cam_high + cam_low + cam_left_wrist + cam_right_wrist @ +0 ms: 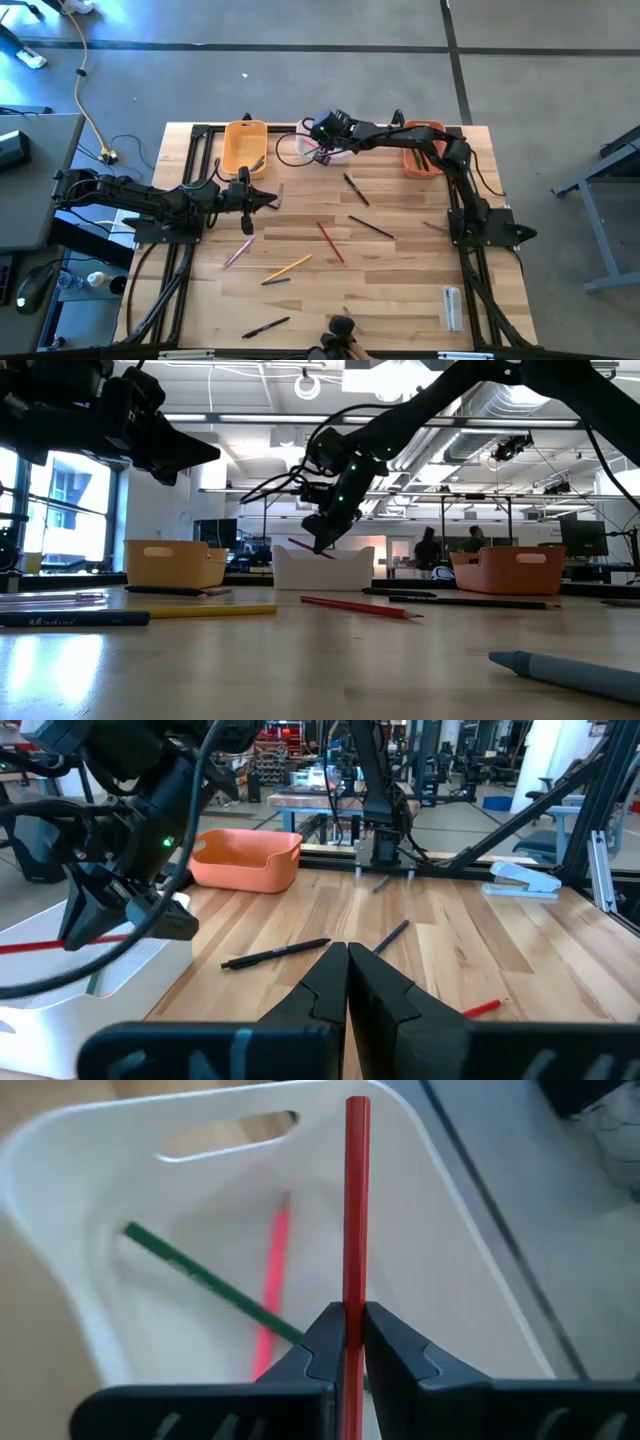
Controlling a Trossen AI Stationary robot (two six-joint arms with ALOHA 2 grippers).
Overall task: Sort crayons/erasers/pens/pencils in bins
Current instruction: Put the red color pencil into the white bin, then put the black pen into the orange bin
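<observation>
The right pincer [350, 1342] hangs over the white bin [440, 1250] at the far edge of the table [400, 290], clenched on a red pencil [357, 1200] that runs straight out between its fingers [320, 1345]. In the low view the same pencil [312, 548] juts out of the pincer just above the bin's rim [325, 568]. Inside the white bin lie a green pencil [190, 1275] and a pink pencil [272, 1275], crossing each other.

The left pincer [347, 982] waits above the table near the yellow-orange bin [244, 145], its fingers pressed together on nothing.

The red-orange bin [422, 160] sits to the right of the white one, partly under the right arm. Loose on the table are several pens, one [356, 189] just in front of the white bin and another [371, 227] nearer the middle. A second red pencil [330, 242] lies near the centre, a yellow-orange pencil [290, 266] beside it, and what looks like a pink pencil [238, 252] farther left. One more pen [265, 327] lies near the front edge, and a whitish oblong item [453, 306] rests near the front right.
</observation>
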